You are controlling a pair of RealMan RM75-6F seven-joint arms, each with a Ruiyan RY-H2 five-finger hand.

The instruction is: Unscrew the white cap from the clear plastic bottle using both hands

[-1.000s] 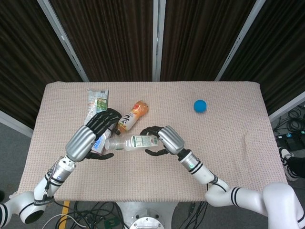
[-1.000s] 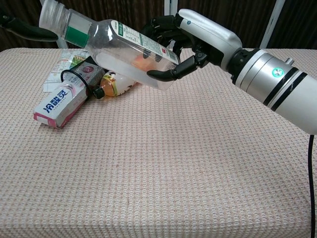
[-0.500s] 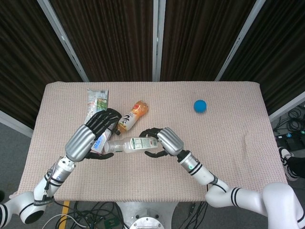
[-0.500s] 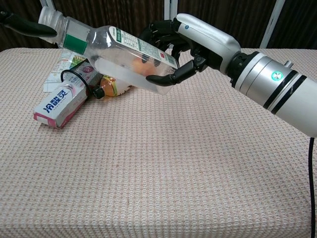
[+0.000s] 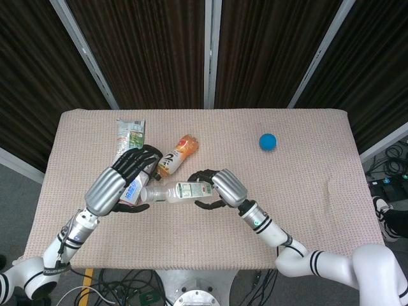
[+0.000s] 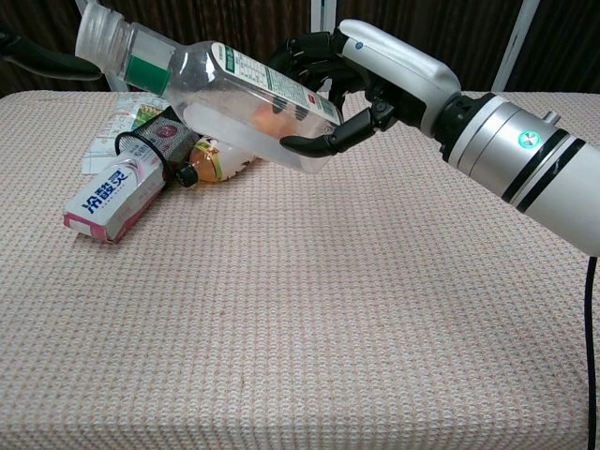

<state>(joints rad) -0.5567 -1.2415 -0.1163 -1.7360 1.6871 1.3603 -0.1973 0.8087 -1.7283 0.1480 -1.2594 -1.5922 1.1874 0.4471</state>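
Bottle [image 6: 225, 94] held tilted above the table [image 5: 306, 191], right hand [image 5: 220, 188] wrapped round its base, left hand [image 5: 121, 182] at nine o'clock, fingers spread over the white cap [image 6: 94, 28], grip unclear, pink box [image 6: 112, 197] beneath.

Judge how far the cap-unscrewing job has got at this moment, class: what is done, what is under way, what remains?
Done: the right hand grips the clear plastic bottle by its base, held tilted above the table. In hand: the left hand hovers with fingers spread at the neck end, not closed on the white cap. Left: gripping and unscrewing the cap, which appears to sit on the neck.
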